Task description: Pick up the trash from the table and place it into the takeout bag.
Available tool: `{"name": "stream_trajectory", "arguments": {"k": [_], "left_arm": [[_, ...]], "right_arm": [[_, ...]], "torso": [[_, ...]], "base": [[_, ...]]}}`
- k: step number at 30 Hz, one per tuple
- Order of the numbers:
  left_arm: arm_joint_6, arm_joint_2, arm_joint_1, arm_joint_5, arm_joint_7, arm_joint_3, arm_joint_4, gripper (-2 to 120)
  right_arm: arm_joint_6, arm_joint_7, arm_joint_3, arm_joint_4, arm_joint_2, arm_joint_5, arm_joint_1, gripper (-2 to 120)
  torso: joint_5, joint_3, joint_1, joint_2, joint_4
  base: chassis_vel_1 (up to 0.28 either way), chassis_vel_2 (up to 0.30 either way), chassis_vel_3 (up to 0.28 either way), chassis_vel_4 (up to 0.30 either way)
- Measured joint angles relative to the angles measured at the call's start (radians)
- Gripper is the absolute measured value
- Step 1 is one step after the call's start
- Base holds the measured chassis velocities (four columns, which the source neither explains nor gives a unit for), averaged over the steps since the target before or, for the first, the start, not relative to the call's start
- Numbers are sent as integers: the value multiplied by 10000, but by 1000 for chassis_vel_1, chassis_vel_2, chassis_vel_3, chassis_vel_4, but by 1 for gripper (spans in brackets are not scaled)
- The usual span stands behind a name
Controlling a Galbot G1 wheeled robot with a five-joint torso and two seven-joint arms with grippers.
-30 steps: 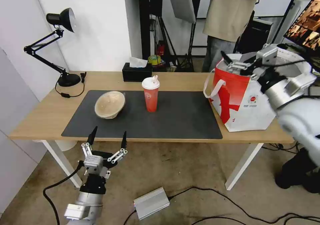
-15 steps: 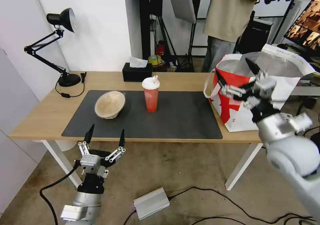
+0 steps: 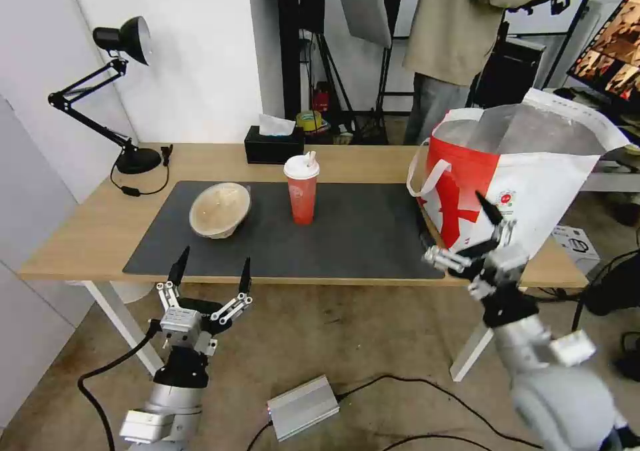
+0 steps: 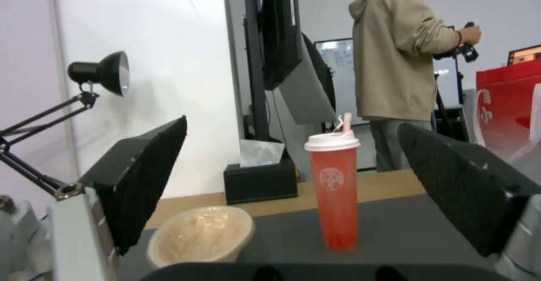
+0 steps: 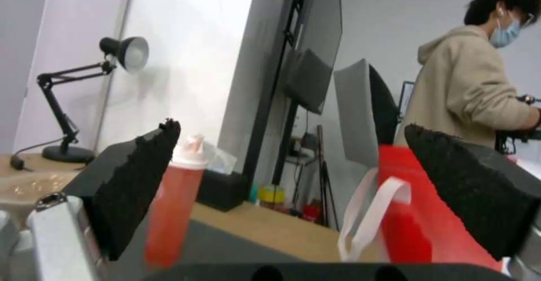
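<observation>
Light wood makes up the long worktop (image 3: 87,231) across the middle of the head view, with a dark grey mat (image 3: 347,237) covering most of it. On the mat, left of centre in the frame, a beige bowl (image 3: 219,209) lies tilted on its side, its mouth facing the camera; in the left wrist view the bowl (image 4: 202,238) sits low in the frame with the red cup (image 4: 334,188) just beside it. The cup (image 3: 301,190), red with a white lid and a straw, stands upright near the centre of the mat, well apart from the bag. A big white-and-red bag (image 3: 533,191) stands at the right end of the worktop, its mouth open to show silvery lining and a white handle hanging down its red side; the right wrist view shows the same red side and handle (image 5: 417,213) at lower right. A black tissue box (image 3: 273,145) sits at the far edge of the worktop, and a black desk lamp (image 3: 113,91) rises at upper left. The left tool (image 3: 210,277) hovers above worktop height at the near edge, at lower left, released, fingers spread wide and holding nothing. The right tool (image 3: 460,234) hovers in front of the bag at the near right edge of the worktop, likewise released and holding nothing.
</observation>
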Motion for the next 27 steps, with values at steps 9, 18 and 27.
{"name": "stream_trajectory", "arguments": {"k": [9, 18, 27], "left_arm": [[-39, 93, -247, -94, -26, -90, 230, 100], [-25, 100, -491, -170, -37, -119, 412, 100], [-34, 45, -537, -153, -7, -109, 560, 100]], "right_arm": [[527, -38, -321, -318, 859, -789, -541, 100], [788, -44, -726, -804, 1424, -1394, -673, 100], [918, -26, -960, -965, 1661, -1584, -755, 100]], "torso": [[0, 1, 2, 0, 0], [2, 1, 2, -1, 0], [2, 0, 1, -1, -1]], "base": [[0, 0, 0, 0], [0, 0, 0, 0], [0, 0, 0, 0]]}}
